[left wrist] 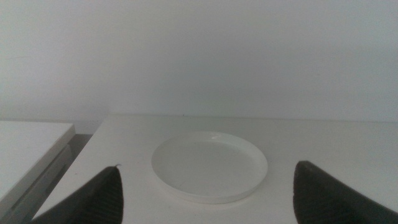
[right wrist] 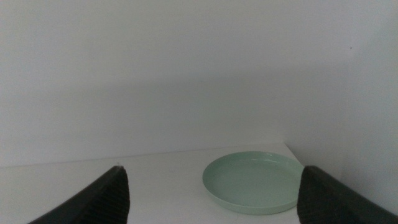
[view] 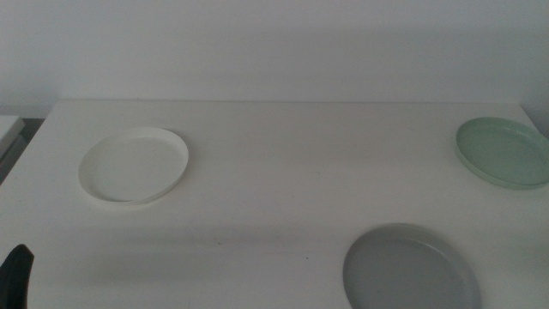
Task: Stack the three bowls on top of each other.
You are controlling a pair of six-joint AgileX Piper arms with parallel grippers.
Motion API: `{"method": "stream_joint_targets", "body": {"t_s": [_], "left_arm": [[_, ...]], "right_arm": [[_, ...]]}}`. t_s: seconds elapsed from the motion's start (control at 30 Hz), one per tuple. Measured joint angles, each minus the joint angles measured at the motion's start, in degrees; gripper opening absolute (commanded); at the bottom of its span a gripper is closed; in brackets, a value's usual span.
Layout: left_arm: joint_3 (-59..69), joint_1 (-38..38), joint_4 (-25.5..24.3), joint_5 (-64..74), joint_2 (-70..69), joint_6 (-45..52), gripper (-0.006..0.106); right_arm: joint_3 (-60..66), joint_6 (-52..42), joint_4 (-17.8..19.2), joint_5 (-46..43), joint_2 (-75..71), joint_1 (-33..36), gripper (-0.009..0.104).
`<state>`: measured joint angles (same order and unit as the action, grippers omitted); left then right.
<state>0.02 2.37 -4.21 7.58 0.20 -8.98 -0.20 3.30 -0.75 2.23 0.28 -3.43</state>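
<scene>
Three shallow bowls lie apart on the white table. The white bowl [view: 134, 165] sits at the left, the pale green bowl [view: 504, 152] at the far right edge, and the grey bowl [view: 410, 269] at the front right, cut off by the picture's bottom. My left gripper [left wrist: 208, 196] is open, its jaws spread wide with the white bowl [left wrist: 209, 165] ahead between them and apart from both. Only a dark tip of the left gripper [view: 17, 275] shows at the bottom left of the middle view. My right gripper [right wrist: 211, 199] is open, with the pale green bowl [right wrist: 255, 182] ahead of it, untouched.
A white wall rises behind the table [view: 283, 172]. A second white surface [left wrist: 25, 146] stands beside the table's left edge with a dark gap between. In the right wrist view a wall [right wrist: 373, 112] stands close beside the green bowl.
</scene>
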Motion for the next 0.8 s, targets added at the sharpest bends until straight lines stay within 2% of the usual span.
{"method": "stream_joint_targets", "body": {"t_s": [0.2, 0.33, 0.43, 0.63, 0.8], "left_arm": [[0.0, 0.0, 0.0, 0.0, 0.0, 0.0, 0.094], [0.0, 0.0, 0.0, -0.1, 0.0, 0.0, 0.094], [0.0, 0.0, 0.0, -0.1, 0.0, 0.0, 0.094], [0.0, 0.0, 0.0, -0.2, 0.0, 0.0, 0.094], [0.0, 0.0, 0.0, -0.2, 0.0, 0.0, 0.094]], "right_arm": [[-0.9, 0.3, -1.0, 3.0, 0.1, 0.0, 0.093], [-7.9, 0.3, -1.0, 6.7, 7.5, 0.0, 0.093], [-16.2, 0.3, -1.9, 15.8, 17.0, 0.0, 0.093], [-32.0, -0.1, -6.8, 39.7, 35.6, 0.0, 0.093], [-36.0, 0.9, -8.6, 47.0, 45.1, 0.0, 0.093]]}}
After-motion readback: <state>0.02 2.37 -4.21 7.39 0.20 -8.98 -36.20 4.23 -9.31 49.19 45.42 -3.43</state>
